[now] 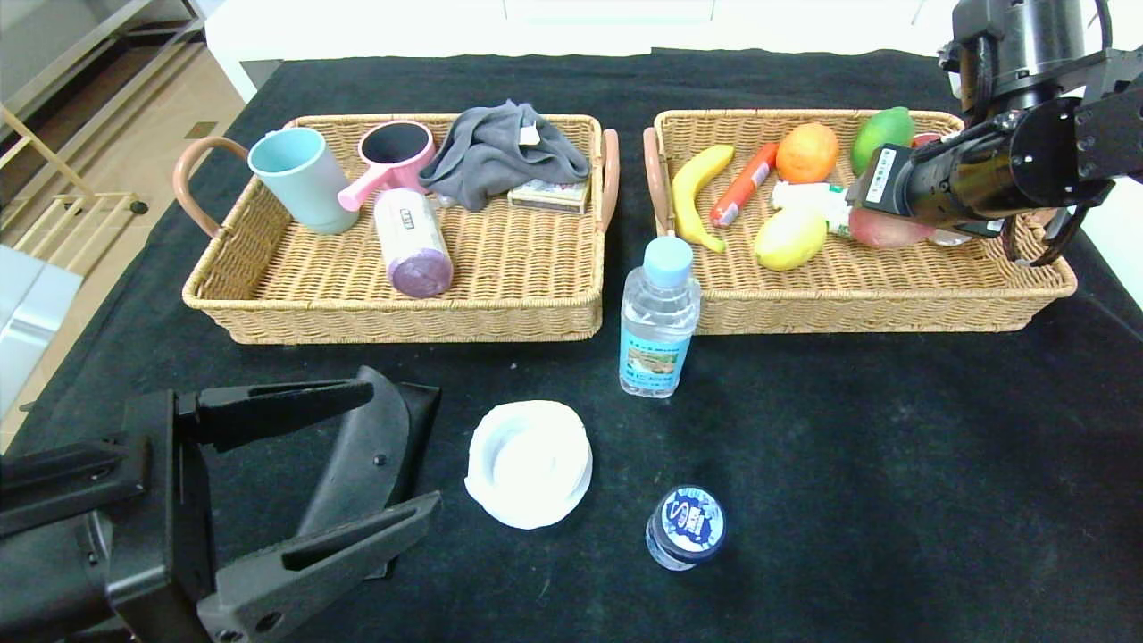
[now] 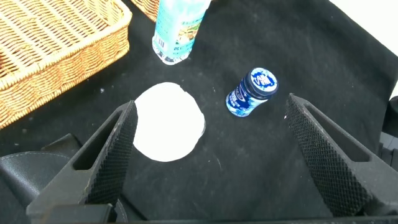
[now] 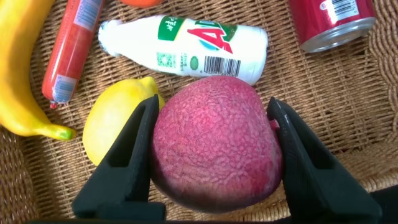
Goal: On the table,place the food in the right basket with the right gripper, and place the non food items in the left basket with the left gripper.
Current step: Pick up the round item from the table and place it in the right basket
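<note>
My right gripper (image 3: 211,102) is shut on the red-pink peach (image 3: 214,146), held low inside the right basket (image 1: 893,308) beside the yellow lemon (image 1: 790,238). On the table (image 1: 848,464) stand the clear water bottle (image 1: 659,317) and the small dark-capped bottle (image 1: 686,527), with the white dish (image 1: 529,463) between them and my left arm. My left gripper (image 1: 402,446) stands open at the near left, just above the black glasses case (image 1: 357,464), nothing between its fingers. The left basket (image 1: 402,321) is at the far left.
The left basket holds a light blue cup (image 1: 293,177), a pink scoop cup (image 1: 393,156), a purple cylinder (image 1: 412,243), a grey cloth (image 1: 500,152) and a small box. The right basket also holds a banana (image 1: 692,192), a sausage (image 1: 743,183), an orange, a green fruit, a milk bottle (image 3: 186,46) and a red can.
</note>
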You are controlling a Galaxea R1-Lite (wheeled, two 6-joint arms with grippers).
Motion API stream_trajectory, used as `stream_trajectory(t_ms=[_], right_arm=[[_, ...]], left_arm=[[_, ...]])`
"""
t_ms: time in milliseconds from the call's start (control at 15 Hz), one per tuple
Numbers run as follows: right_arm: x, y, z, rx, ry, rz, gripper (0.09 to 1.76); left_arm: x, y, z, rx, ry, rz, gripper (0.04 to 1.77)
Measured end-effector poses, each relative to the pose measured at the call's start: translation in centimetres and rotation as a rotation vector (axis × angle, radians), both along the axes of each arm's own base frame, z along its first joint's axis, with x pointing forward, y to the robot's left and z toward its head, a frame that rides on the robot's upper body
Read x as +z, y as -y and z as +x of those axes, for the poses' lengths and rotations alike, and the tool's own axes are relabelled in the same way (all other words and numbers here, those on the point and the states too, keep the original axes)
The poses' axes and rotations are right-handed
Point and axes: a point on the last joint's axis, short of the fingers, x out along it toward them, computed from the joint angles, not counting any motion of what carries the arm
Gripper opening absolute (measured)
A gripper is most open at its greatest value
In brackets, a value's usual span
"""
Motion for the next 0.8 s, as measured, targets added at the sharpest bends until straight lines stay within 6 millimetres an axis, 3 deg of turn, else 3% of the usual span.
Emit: stream_trajectory(t_ms=[333, 533, 800], right_arm=[[0.02, -0.04, 0.05, 0.003, 0.006, 0.000, 1.20], [0.20, 0.01, -0.12, 0.004, 0.010, 0.001, 1.38], [0.27, 0.04, -0.26, 0.005, 0.009, 0.005, 1.51]], left_arm=[[0.06, -0.03, -0.02, 0.001, 0.003, -0.001, 1.72], [0.04, -0.05, -0.05, 0.002, 0.002, -0.001, 1.72], [0.04, -0.05, -0.05, 0.001, 0.002, -0.001, 1.72]])
